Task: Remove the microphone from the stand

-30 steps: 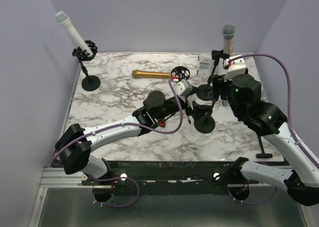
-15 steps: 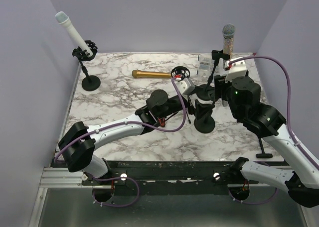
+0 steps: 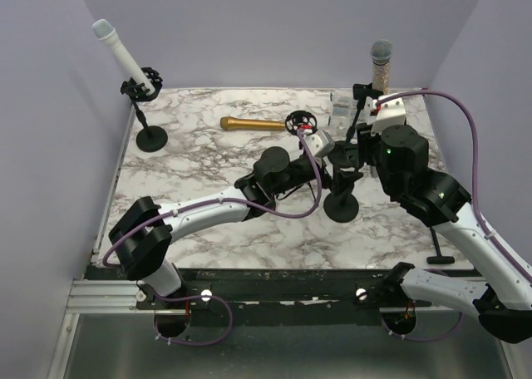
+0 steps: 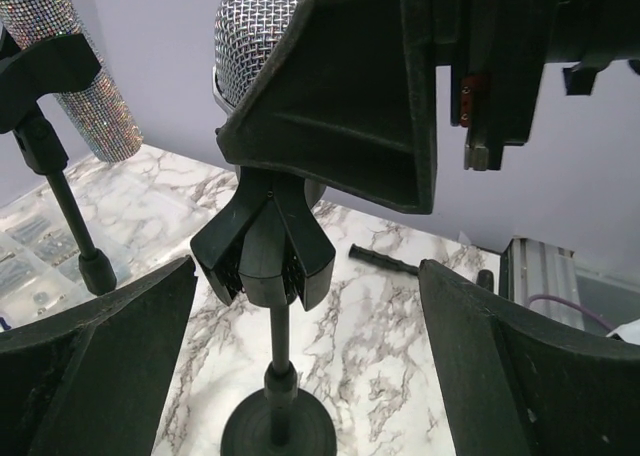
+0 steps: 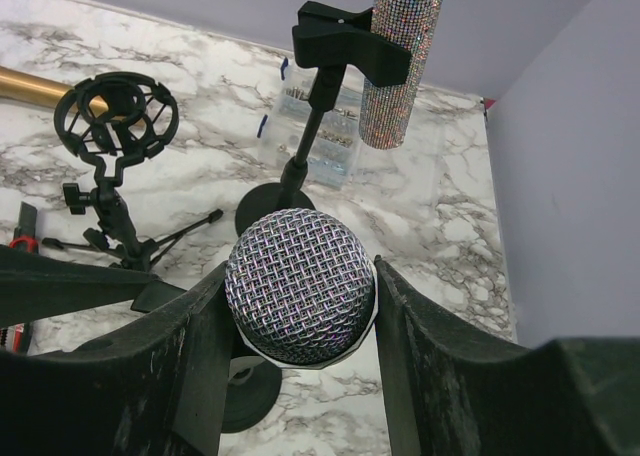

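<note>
So the mic [image 4: 255,16] is sitting in the clip [image 4: 262,241] of the small stand [image 4: 278,351] mid-surface [image 3: 191,163], mesh head up.

The right tool [image 5: 300,281] reaches in nearly level, just under the head. In the wrist view both fingers look pressed against the mic just under the mesh, one each side, so I'd call that a pinch below the head. The left tool [image 4: 305,276] is spread wide with the clip and stem sitting between its fingers, touching neither.

My take on handling: a mic like this is stiff and probably a bit top-heavy, no flex at all. The mesh ball is the bad place to hold it, being round, easy to slip off, and it can dent if squeezed hard. The body just under the head is a nicer spot, but I can't see how much of it is free above the clip.

The clip likely grips by friction and the stand looks light, so it could just come up with the mic. I'd clamp the stem with the left tool, then pull along the clip's axis. The glitter mic [image 5: 400,56] is close behind, so mind that.
</note>
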{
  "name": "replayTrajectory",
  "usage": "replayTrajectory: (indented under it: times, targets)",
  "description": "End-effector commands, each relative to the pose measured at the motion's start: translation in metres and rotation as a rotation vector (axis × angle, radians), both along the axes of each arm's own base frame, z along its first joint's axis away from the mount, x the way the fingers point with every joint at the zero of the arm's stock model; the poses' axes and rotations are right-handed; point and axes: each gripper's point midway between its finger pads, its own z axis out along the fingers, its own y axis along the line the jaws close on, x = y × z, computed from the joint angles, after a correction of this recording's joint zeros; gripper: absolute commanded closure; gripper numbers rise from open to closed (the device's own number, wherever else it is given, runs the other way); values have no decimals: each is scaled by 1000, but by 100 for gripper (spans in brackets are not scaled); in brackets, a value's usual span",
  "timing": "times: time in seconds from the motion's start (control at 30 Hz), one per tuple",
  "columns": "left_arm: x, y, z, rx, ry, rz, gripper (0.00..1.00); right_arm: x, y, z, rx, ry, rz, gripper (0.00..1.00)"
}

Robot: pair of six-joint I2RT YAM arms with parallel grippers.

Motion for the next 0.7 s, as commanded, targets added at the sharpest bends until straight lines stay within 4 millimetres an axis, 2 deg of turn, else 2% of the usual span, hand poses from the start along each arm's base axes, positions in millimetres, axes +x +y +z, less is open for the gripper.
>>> replayTrajectory:
  times: [0.0,0.4,0.67]
  targets:
    - [7,-12,10,-14,-65,4,11,-2,0,7,9,-22,17,66]
    - [25,-19,4,-36,-84,69,29,-3,1,6,10,-21,25,67]
    - [37,-22,0,-51,-88,123,29,-1,5,5,18,-19,35,68]
